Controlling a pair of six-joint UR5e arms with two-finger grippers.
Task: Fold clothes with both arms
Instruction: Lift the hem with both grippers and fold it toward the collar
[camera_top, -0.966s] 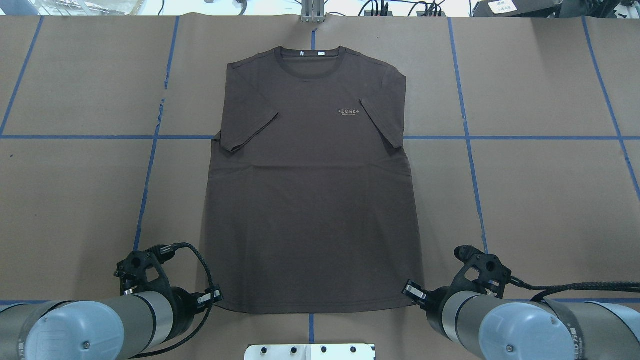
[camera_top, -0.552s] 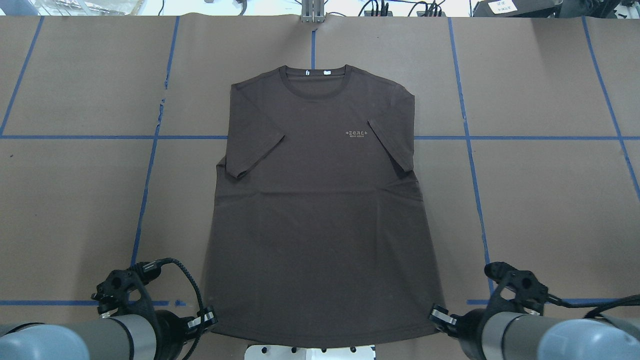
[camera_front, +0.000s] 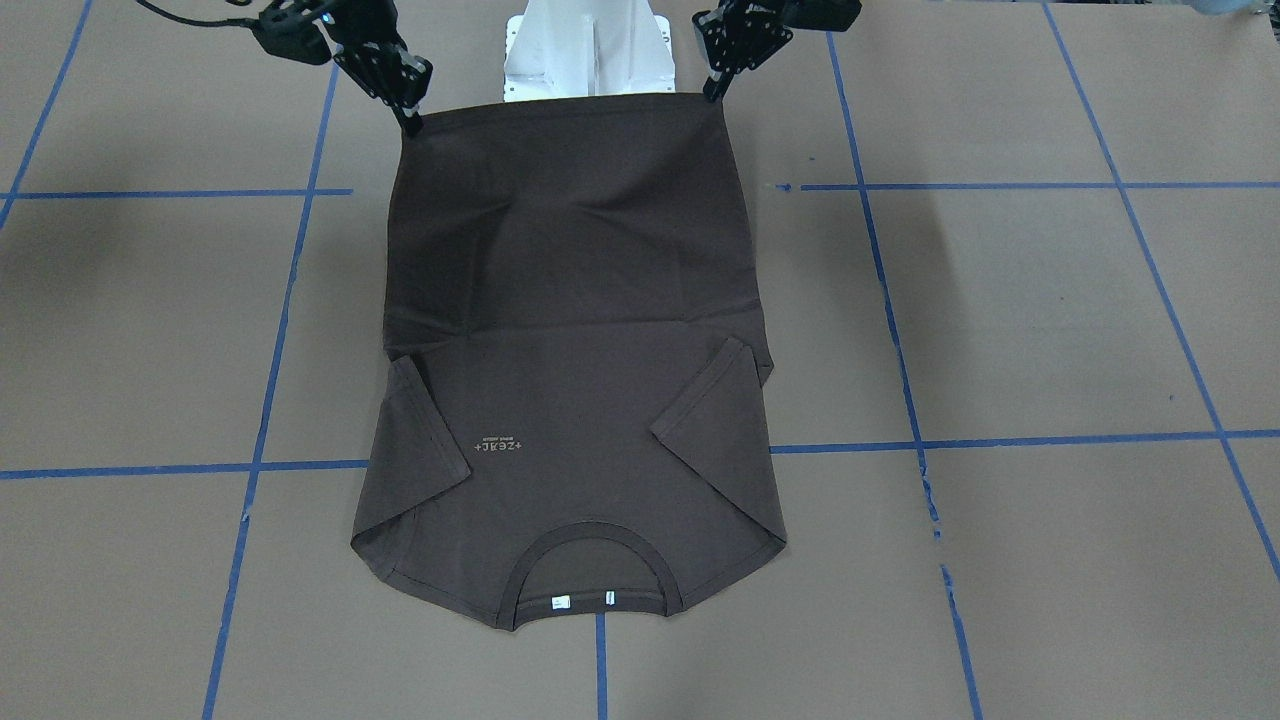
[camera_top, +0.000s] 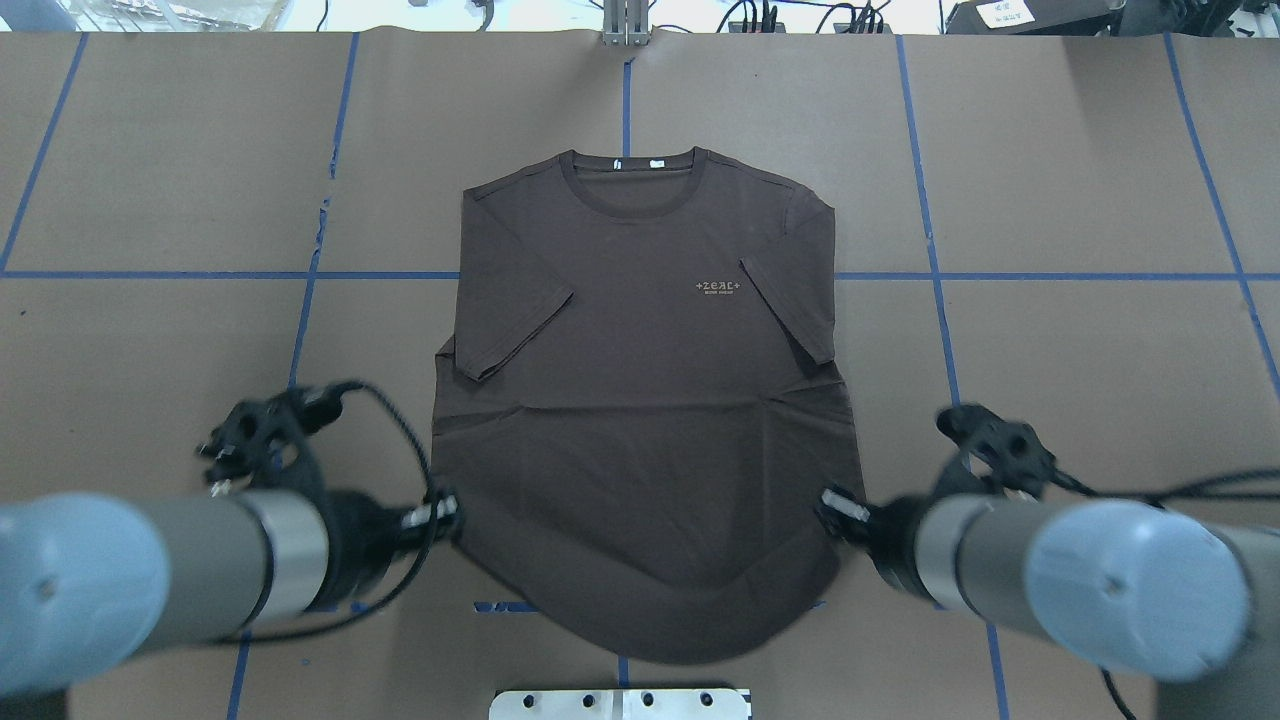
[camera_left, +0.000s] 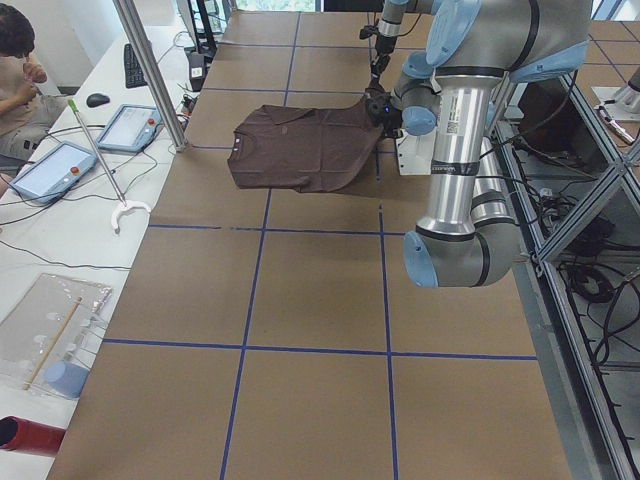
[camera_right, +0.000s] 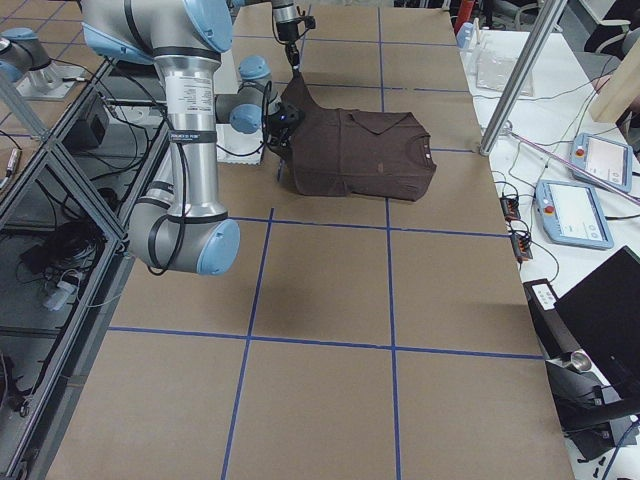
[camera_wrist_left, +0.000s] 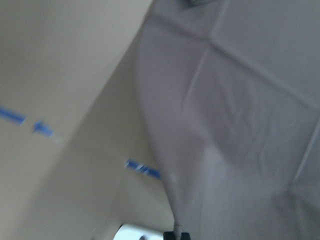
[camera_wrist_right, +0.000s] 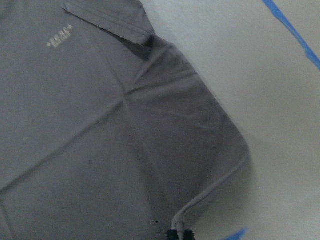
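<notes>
The clothes are one dark grey-brown T-shirt (camera_top: 640, 400), front up, with both sleeves folded in over the chest. Its collar (camera_front: 590, 580) end lies flat on the brown table paper. The hem end is raised off the table and sags between the two held corners. My left gripper (camera_top: 447, 512) is shut on the hem corner on my left, also the left gripper (camera_front: 712, 92). My right gripper (camera_top: 830, 503) is shut on the other corner, also the right gripper (camera_front: 410, 122). Each wrist view shows the shirt (camera_wrist_left: 240, 100) (camera_wrist_right: 100, 125) hanging from a pinched corner at the bottom edge.
The white pedestal base (camera_top: 620, 703) sits just behind the raised hem. Blue tape lines (camera_top: 300, 330) cross the brown paper. A metal post (camera_top: 625, 22) stands at the far edge. A person (camera_left: 15, 50) sits at a side table with tablets (camera_left: 60, 165).
Both grippers first dragged the shirt toward the robot. They have since risen and moved forward with the hem corners. The hem is off the table and sags in the middle.
</notes>
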